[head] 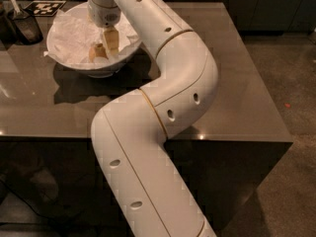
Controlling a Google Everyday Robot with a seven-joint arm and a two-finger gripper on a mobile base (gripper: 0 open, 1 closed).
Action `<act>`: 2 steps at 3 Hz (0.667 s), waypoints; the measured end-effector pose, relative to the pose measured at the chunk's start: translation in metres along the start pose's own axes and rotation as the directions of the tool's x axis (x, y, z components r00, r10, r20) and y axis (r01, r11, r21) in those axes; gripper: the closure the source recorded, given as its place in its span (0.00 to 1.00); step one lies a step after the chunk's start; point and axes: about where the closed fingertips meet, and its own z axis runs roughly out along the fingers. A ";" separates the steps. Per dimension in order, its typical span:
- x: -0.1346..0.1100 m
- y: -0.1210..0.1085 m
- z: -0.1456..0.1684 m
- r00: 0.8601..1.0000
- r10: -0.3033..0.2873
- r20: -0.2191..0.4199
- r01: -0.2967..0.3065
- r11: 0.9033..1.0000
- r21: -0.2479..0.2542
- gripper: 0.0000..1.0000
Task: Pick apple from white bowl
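Note:
The white bowl (pixel 100 70) stands at the back left of the dark table (pixel 54 112), lined with crumpled white paper. A small yellowish lump, the apple (pixel 95 52), lies in the paper near the bowl's middle. My gripper (pixel 107 47) reaches down into the bowl from the white wrist above, right beside the apple on its right side. It is open and does not hold the apple. My white arm sweeps across the table's middle and hides the bowl's right rim.
A dark scoop-like container (pixel 25 27) stands at the far left, to the left of the bowl. A black-and-white marker tag (pixel 45 6) lies at the table's back edge. The table's front edge and right edge drop to a dark floor.

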 end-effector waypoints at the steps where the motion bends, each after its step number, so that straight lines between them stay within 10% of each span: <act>1: 0.000 0.001 0.005 1.000 0.002 0.007 -0.002 1.000 -0.007 0.23; 2: 0.000 0.005 0.015 1.000 0.009 0.025 -0.008 1.000 -0.025 0.15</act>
